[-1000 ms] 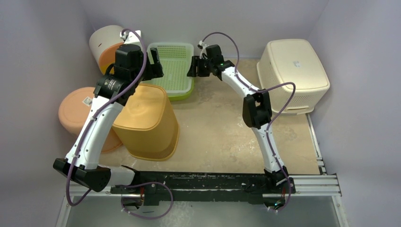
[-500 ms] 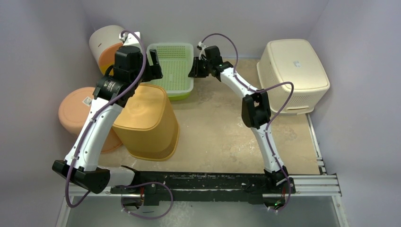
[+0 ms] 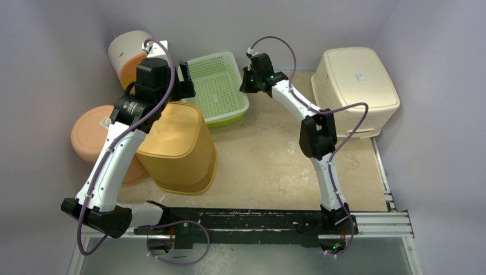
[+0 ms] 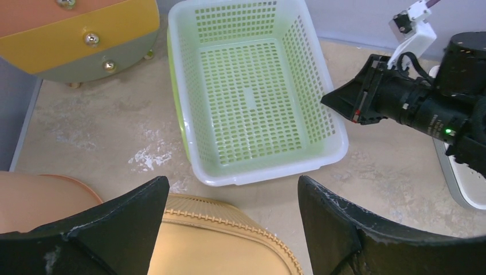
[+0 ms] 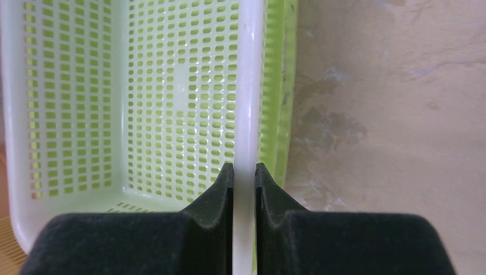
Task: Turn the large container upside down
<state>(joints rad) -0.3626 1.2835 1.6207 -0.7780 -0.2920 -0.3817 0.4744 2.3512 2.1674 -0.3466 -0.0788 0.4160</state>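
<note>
The light green perforated plastic basket [image 3: 220, 86] sits open side up at the far middle of the beige table [image 3: 269, 154], skewed to its edges, just beyond the upturned yellow-orange plastic bin [image 3: 177, 146]. From above, the right gripper [image 3: 246, 85] only meets the basket's right wall. The right wrist view alone shows its pads pinched narrowly on the white rim [image 5: 247, 86]. The left gripper [image 3: 186, 80] hangs over the bin's far edge. Its wrist view shows the fingers [image 4: 132, 212] spread wide, holding nothing, with the basket and the right gripper beyond. An upturned cream perforated hamper [image 3: 355, 86] stands far right.
</note>
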